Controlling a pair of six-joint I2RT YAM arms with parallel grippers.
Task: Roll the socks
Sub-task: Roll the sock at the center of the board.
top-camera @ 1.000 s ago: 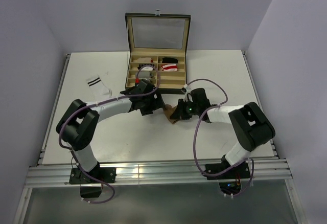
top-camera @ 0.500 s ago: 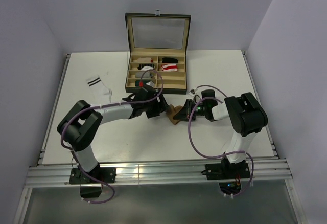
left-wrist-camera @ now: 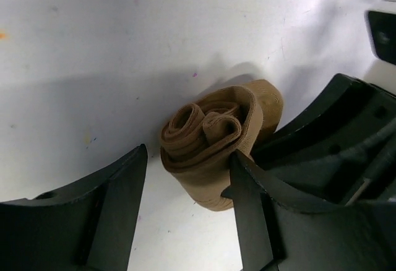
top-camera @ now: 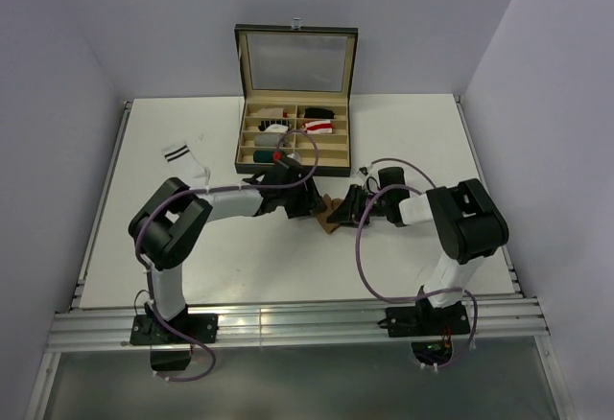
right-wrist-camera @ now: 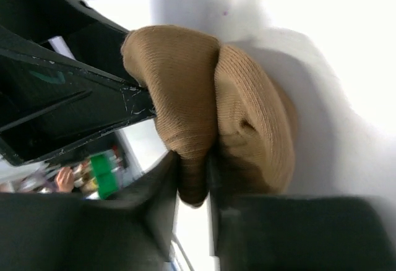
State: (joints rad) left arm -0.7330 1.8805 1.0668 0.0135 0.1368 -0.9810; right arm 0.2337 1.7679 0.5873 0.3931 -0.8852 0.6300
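Now tan sock roll inside spread L hand, R hand pinch.

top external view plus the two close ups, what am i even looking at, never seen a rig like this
Two robot arms are bolted to a white table. The top external view looks down from above; the other two come from a camera on each wrist. The left gripper stands open around a rolled tan sock, one finger touching it. The right gripper pinches a fold of that sock. A white striped sock lies apart on the left, and an open compartment box holding small bundles stands behind.
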